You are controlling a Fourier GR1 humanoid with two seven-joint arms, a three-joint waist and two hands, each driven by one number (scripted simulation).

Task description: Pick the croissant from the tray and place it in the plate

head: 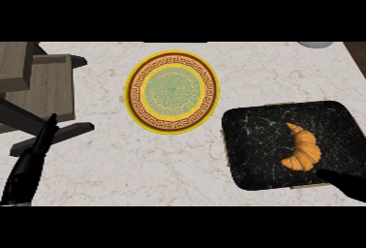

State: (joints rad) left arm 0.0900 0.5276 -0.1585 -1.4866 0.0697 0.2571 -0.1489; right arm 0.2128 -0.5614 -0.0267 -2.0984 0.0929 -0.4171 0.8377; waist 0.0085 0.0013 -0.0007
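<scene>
An orange-brown croissant [302, 147] lies on the black marbled tray [250, 131] at the right of the counter. A round plate [172, 92] with a yellow rim and a green patterned centre sits left of the tray, with nothing on it. My right hand [346, 184] shows at the lower right corner, a finger pointing over the tray's front edge just below the croissant, apart from it. My left hand [32, 160] rests at the lower left with straight fingers, holding nothing.
A wooden block-like structure [39, 82] with dark crossed bars [57, 133] stands at the left edge of the counter. A pale round object [316, 44] peeks in at the top right. Bare marble counter [143, 164] lies between my hands.
</scene>
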